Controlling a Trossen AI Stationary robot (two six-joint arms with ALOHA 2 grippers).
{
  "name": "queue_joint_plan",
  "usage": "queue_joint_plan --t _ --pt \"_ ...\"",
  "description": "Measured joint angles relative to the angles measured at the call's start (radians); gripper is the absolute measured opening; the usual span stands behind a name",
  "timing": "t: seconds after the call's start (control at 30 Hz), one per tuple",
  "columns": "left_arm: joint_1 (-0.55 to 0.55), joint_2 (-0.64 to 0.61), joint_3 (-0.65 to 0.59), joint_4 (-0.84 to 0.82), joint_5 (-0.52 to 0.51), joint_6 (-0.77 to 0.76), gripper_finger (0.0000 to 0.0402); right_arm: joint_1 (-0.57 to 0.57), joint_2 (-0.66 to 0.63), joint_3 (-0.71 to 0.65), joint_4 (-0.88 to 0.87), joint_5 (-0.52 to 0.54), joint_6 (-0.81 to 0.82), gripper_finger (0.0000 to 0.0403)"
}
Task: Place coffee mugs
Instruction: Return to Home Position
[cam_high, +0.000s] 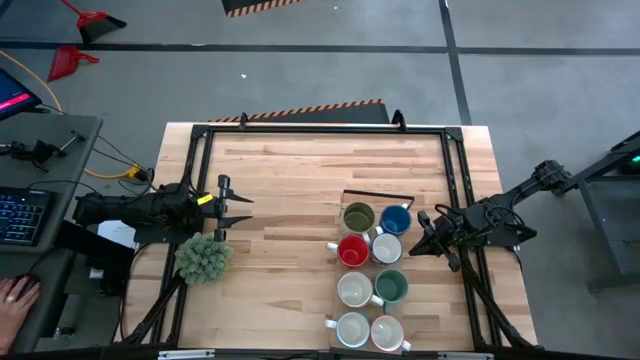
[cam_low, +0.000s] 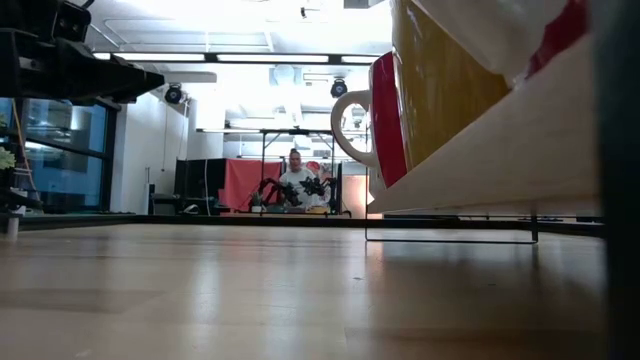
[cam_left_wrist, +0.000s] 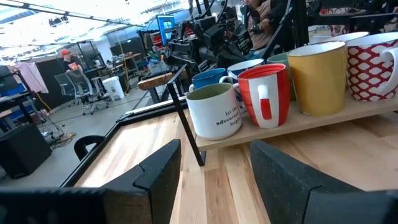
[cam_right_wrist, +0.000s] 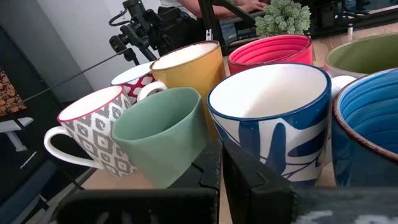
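Note:
Eight mugs stand in two rows on a low wooden shelf (cam_high: 372, 345) with thin black legs, on the right half of the table. Among them are the olive green mug (cam_high: 359, 217), blue mug (cam_high: 396, 219), red mug (cam_high: 352, 251) and teal mug (cam_high: 391, 287). My right gripper (cam_high: 420, 243) hangs shut just right of the shelf. In its wrist view the gripper (cam_right_wrist: 221, 155) points between the teal mug (cam_right_wrist: 165, 134) and a white mug with blue leaves (cam_right_wrist: 273, 118), apart from both. My left gripper (cam_high: 238, 207) waits open at the table's left, and from its wrist the gripper (cam_left_wrist: 214, 180) faces the olive green mug.
A bushy green plant (cam_high: 204, 258) sits on the table's left, just in front of my left arm. Black frame rails (cam_high: 195, 170) run along the table's edges. Bare wood lies between my left gripper and the shelf. A person's hand (cam_high: 12, 292) rests beside a keyboard off the table.

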Motion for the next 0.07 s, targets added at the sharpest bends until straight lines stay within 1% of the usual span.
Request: queue_joint_plan --t 0.07 --pt "0.000 0.000 0.000 0.000 0.000 0.000 0.0184 0.000 0.000 0.000 0.000 0.000 0.000 0.0000"
